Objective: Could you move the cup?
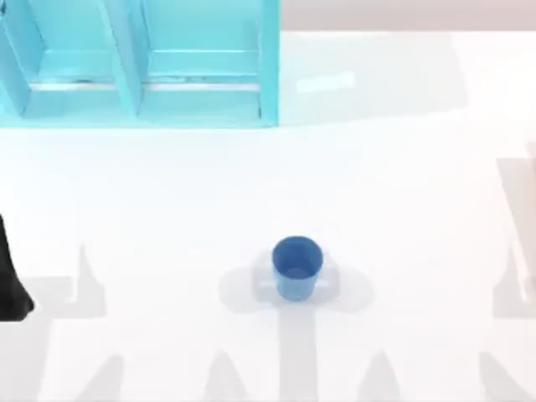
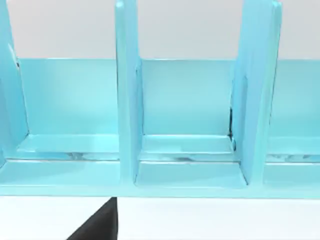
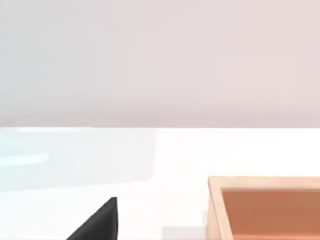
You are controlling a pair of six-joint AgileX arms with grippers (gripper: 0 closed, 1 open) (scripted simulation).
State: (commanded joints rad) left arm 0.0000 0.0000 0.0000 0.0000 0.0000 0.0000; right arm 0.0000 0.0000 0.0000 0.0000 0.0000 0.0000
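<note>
The blue cup [image 1: 296,266] stands upright on the white worktop [image 1: 402,201], a little toward the near edge at mid-width, mouth up and long axis vertical, untouched. A turquoise rack [image 1: 138,63] sits at the far left, and an orange box [image 3: 265,207] lies off to the right. The left arm [image 1: 10,276] waits at the left edge; whether either pincer is open or closed I cannot tell. The reach seems not yet begun, so the next move calls for bringing an open pincer over the cup and lowering it around the wall.
</note>
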